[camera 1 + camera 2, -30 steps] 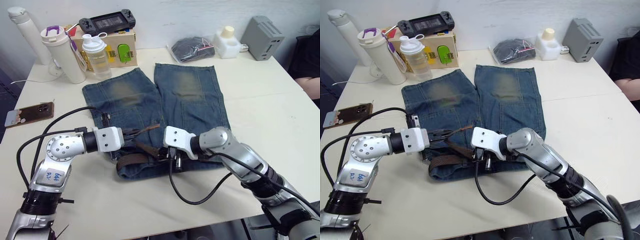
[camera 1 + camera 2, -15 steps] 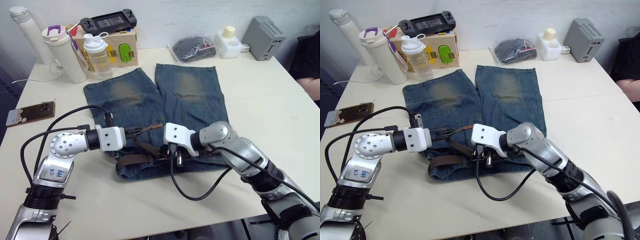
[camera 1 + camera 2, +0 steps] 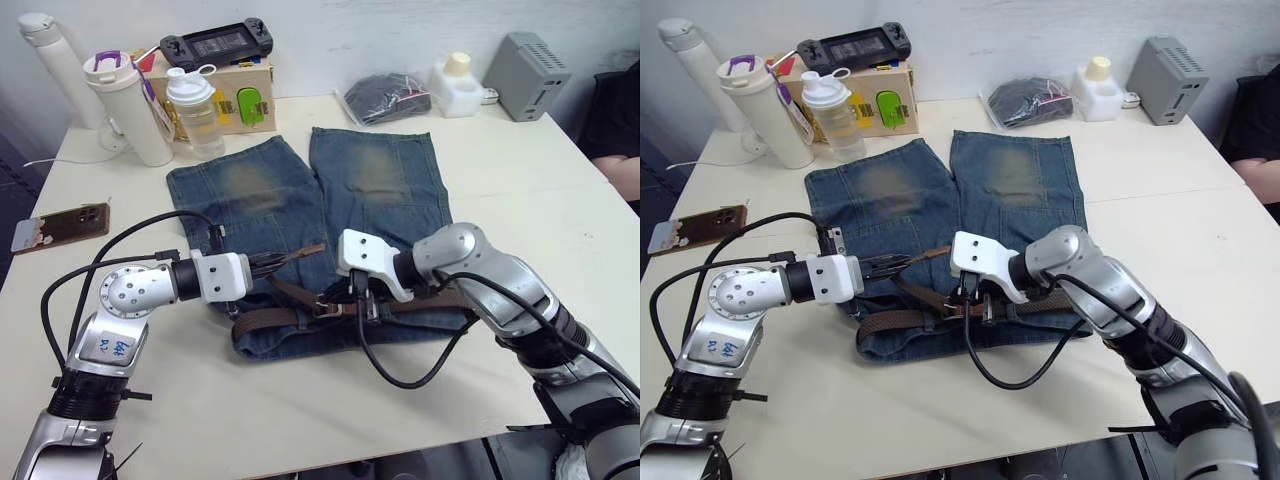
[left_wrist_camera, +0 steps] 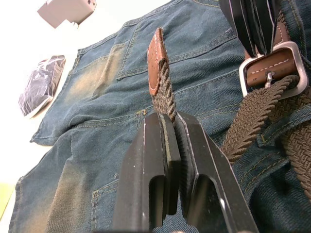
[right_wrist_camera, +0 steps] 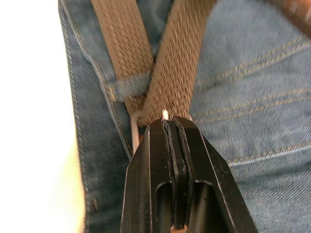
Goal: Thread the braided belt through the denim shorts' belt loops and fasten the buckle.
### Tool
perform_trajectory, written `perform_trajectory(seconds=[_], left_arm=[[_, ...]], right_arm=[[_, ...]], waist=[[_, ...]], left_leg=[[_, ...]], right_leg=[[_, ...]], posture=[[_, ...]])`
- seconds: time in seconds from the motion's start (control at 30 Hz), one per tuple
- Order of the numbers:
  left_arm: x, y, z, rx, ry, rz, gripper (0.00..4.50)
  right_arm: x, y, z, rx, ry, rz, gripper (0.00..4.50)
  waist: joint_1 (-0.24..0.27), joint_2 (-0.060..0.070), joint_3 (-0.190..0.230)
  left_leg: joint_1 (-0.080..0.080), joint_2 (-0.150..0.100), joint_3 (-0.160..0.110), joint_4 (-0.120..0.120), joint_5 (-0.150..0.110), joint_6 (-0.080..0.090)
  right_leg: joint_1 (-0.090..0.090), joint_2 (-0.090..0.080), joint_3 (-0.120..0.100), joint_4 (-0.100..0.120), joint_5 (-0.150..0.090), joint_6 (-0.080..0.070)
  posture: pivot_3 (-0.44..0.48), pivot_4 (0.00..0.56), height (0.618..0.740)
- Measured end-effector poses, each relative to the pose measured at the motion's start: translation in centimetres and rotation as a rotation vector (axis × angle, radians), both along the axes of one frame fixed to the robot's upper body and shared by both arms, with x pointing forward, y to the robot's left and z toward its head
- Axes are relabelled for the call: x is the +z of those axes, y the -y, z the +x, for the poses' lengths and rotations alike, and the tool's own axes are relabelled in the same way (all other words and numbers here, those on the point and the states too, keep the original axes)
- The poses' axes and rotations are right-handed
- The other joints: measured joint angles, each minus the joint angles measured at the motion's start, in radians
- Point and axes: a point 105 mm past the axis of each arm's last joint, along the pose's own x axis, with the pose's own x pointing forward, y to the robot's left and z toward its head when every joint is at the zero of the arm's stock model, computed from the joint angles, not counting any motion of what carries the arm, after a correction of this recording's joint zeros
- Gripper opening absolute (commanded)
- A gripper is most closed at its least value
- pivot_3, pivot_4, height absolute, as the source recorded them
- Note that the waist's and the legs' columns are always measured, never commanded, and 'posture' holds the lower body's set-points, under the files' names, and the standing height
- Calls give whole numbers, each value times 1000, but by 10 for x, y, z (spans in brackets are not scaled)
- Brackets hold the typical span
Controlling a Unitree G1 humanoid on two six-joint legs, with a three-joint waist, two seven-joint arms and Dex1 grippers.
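The denim shorts (image 3: pixel 370 180) lie flat on the table, waistband toward me. The braided belt (image 3: pixel 270 320) runs along the waistband, and one belt loop (image 5: pixel 129 82) crosses it. My left gripper (image 4: pixel 171 119) is shut on the belt just behind its tan leather tip (image 4: pixel 156 58), holding that end up over the left leg. My right gripper (image 5: pixel 171 124) is shut on the silver buckle (image 4: pixel 274 65) at the middle of the waistband, and the prong (image 5: pixel 165 114) peeks out at its fingertips. The two belt ends cross just in front of the right fingers.
A phone (image 3: pixel 60 227) lies at the left edge. Bottles (image 3: pixel 125 105), a wooden box (image 3: pixel 245 95) with a game console (image 3: pixel 215 42), a black pouch (image 3: pixel 385 97), a white container (image 3: pixel 455 85) and a grey box (image 3: pixel 525 60) line the far side. A person's arm (image 3: pixel 620 170) shows at the right.
My right gripper has moved up a little, baring more brown strap along the waistband's right side. The left gripper has kept the tip almost in place.
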Motion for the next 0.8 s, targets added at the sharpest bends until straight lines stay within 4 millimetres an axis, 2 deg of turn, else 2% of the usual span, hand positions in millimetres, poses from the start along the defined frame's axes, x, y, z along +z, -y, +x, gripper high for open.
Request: perform_trajectory(seconds=[0.17, 0.43, 0.8], left_arm=[[1, 1, -1, 1, 5, -4, 0], [2, 3, -3, 0, 14, -6, 0], [2, 3, -2, 2, 16, -4, 0]], right_arm=[[-3, -2, 5, 10, 11, -16, 85], [-10, -14, 1, 64, -1, -26, 85], [-14, -14, 3, 70, 1, -59, 85]], waist=[[0, 0, 0], [0, 0, 0], [0, 0, 0]], left_leg=[[0, 0, 0, 0, 0, 0], [0, 0, 0, 0, 0, 0], [0, 0, 0, 0, 0, 0]], right_leg=[[0, 0, 0, 0, 0, 0], [0, 0, 0, 0, 0, 0], [0, 0, 0, 0, 0, 0]], posture=[[0, 150, 687], [0, 150, 687], [0, 150, 687]])
